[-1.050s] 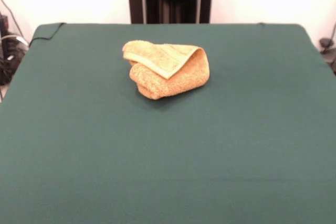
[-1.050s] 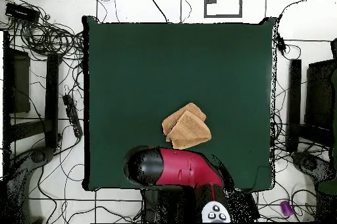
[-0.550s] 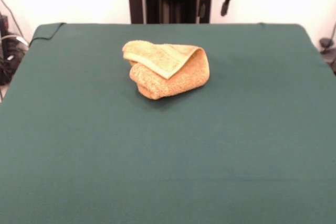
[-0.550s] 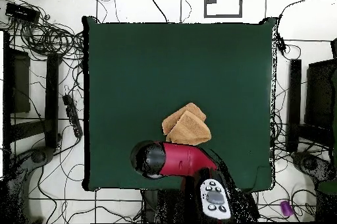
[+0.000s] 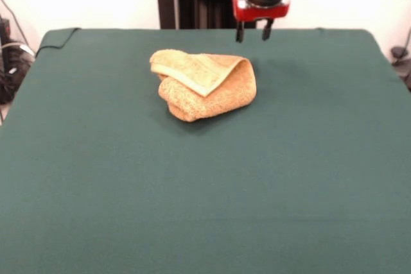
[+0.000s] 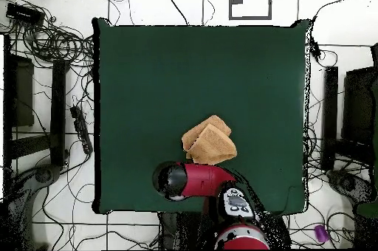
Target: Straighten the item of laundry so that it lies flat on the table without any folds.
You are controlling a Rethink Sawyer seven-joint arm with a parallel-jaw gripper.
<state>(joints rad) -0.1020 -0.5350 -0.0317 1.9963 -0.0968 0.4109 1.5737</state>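
Tan bunched towel [image 5: 204, 85] on table [image 5: 205, 190]; open end effector [image 5: 252, 32] hovers behind

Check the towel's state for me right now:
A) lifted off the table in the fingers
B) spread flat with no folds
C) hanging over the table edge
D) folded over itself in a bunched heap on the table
D: the towel sits doubled over in a thick bundle on the green table, and the open gripper hangs above the table behind it, holding nothing.
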